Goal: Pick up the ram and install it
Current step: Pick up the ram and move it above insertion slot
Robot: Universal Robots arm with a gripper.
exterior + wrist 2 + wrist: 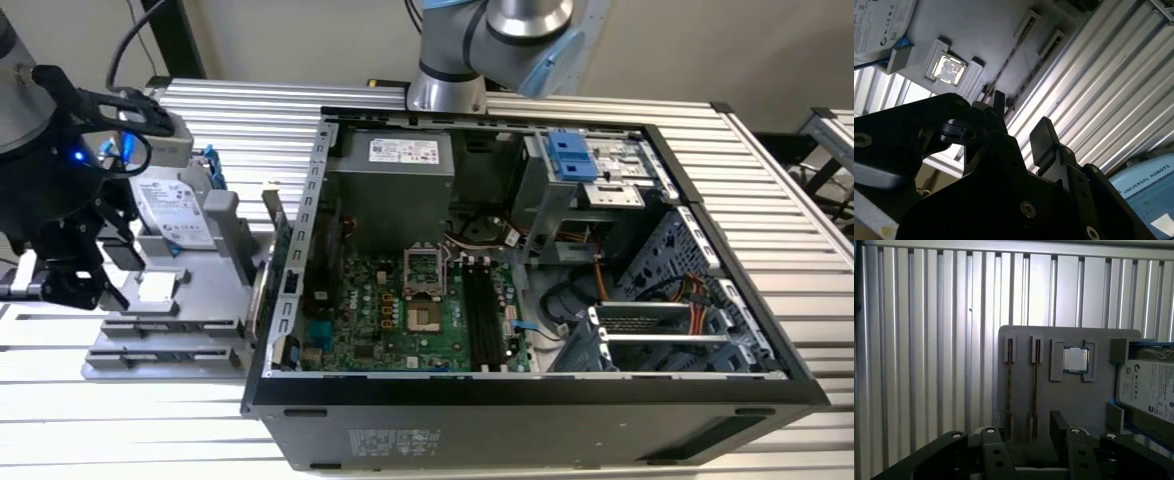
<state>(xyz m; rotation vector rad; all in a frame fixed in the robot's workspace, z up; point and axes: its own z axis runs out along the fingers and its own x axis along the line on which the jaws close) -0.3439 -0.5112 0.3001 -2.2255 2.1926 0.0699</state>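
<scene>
The gripper [1028,426] hung with its jaws parted, clasping nothing; just ahead of the gap the ram [1035,385] stood on edge in the grey holder tray [1094,410]; a second ram stick [1009,385] stood beside it; to the other side sat a processor chip [1075,360]; further aside, a hard drive [1149,390].

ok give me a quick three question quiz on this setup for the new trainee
1. True or false: the gripper is shut on something.
2. How many ram sticks stand in the grey tray? A one, B two, C four.
3. Fill in: the square chip sits between the ram sticks and the ____.
Key: 1 false; 2 B; 3 hard drive.
</scene>
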